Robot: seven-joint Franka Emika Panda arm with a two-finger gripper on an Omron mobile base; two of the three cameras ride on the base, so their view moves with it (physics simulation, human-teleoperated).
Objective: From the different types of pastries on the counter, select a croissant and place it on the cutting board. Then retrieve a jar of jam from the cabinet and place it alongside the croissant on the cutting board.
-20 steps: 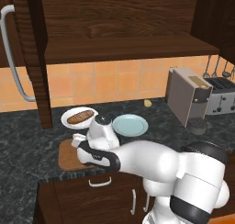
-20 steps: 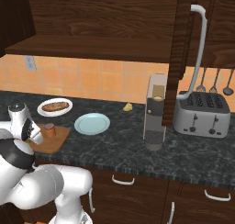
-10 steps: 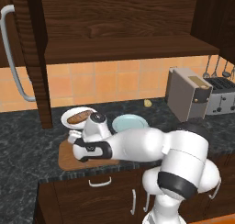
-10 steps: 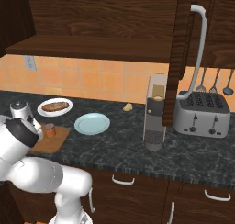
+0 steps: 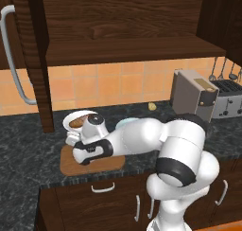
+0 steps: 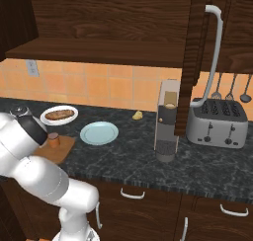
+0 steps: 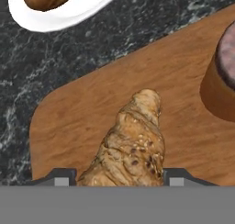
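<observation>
The fingers [image 7: 117, 182] stand wide apart, one tip at each side of the croissant [image 7: 131, 145]; whether either tip touches the pastry cannot be told, as the grey band cuts off the contact zone. The croissant lies flat on the cutting board [image 7: 82, 117], its pointed end directed away from the hand. The jar of jam [image 7: 221, 83] stands upright on the same board, near the croissant but apart from it. In the right base view the jar of jam [image 6: 54, 139] shows on the cutting board [image 6: 63, 147] just beside the arm's dark wrist joint.

Compared with half a second ago, the arm has stretched further left and slightly higher over the cutting board [image 5: 71, 164], and its upper body now leans more heavily across the desk [image 5: 28, 145].

The arm reaches forward and down from the base, forearm nearly level, hand low over the board. The white plate [image 5: 71, 119] carrying the oblong loaf [image 5: 78, 122] sits on the desk just behind the board. The blue plate [image 6: 99, 133] lies further along the desk.
</observation>
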